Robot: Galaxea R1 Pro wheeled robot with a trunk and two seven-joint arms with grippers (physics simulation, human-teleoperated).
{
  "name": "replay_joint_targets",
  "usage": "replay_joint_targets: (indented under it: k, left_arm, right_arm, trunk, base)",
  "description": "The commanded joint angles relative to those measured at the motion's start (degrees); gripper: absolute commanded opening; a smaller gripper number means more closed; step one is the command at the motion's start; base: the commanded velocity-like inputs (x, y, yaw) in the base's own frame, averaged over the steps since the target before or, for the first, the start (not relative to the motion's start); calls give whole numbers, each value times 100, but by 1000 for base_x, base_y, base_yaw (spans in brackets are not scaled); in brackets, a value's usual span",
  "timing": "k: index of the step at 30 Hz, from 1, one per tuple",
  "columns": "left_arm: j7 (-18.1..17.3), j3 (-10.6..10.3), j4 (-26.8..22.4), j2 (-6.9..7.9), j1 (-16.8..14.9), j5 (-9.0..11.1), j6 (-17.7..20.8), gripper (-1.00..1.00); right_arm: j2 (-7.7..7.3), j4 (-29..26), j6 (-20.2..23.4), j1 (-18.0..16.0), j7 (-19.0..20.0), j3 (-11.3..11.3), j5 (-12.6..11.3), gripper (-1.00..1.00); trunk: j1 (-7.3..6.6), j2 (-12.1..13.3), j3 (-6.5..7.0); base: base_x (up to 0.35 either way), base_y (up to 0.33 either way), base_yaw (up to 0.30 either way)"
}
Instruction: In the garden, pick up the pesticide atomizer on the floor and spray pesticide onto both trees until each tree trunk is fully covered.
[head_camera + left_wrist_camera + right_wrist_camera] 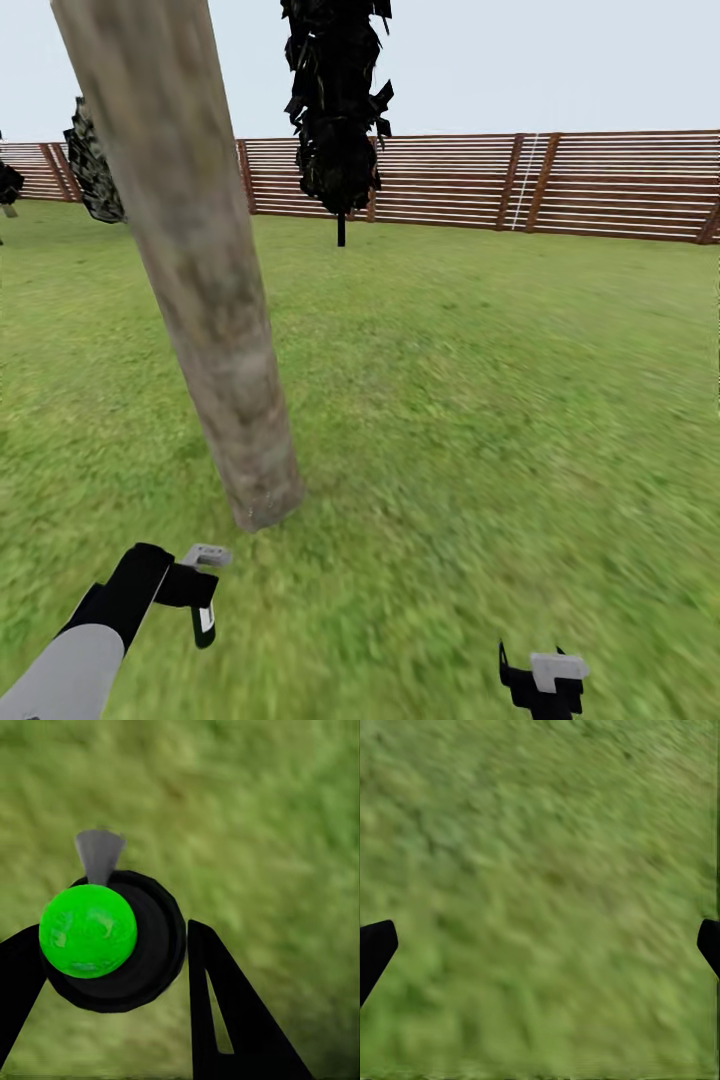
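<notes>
Clamped between our left gripper's point(112, 967) two black fingers point(225, 1012) sits the pesticide atomizer point(124, 945); the left wrist view looks down on its round black body, with a bright green ball on top and a grey nozzle sticking out from one side. From the head camera we see the same bottle point(200, 590) held low at our left, its white label facing down. Our left arm point(80, 650) reaches forward and slightly inward, white forearm, black wrist.

Just ahead of the bottle stands the leaning tree trunk point(205, 280), blotchy grey-beige, its foot in the grass point(480, 400) near the gripper but apart from it. We can make out a few faint pale specks low on the bark.

Our right gripper point(545, 685) hangs low at our right, its fingertips point(375, 949) spread wide over bare lawn, holding nothing.

Open grass runs to our right and ahead as far as the brown slat fence point(600, 185), where a dark-crowned tree point(338, 110) stands.
</notes>
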Motion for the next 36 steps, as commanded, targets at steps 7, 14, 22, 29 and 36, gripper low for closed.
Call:
replay_joint_targets:
  k: [7,14,22,29,36]
  left_arm:
    - [-7,1,-80,-3,-12,7,2,-100]
    - [-2,-20,-597,-53,-51,495,11,-100]
    - [5,-69,-610,-48,-423,647,232,-100]
    - [5,-45,-620,39,-404,618,271,-100]
    - [5,-60,-626,52,-429,611,269,-100]
  right_arm:
    - [20,0,0,0,0,1,0,100]
    - [18,1,-451,160,11,10,13,100]
    - [26,0,-1023,308,9,19,21,100]
    - [20,131,-1020,312,9,19,25,100]
    - [18,485,-962,541,9,17,26,100]
  trunk:
    - [0,0,0]
    - [0,0,0]
    - [0,0,0]
    - [0,0,0]
    - [0,0,0]
  base:
    - [-257,0,0]
    - [-16,0,0]
    - [0,0,0]
    - [-119,33,0]
    - [-21,6,0]
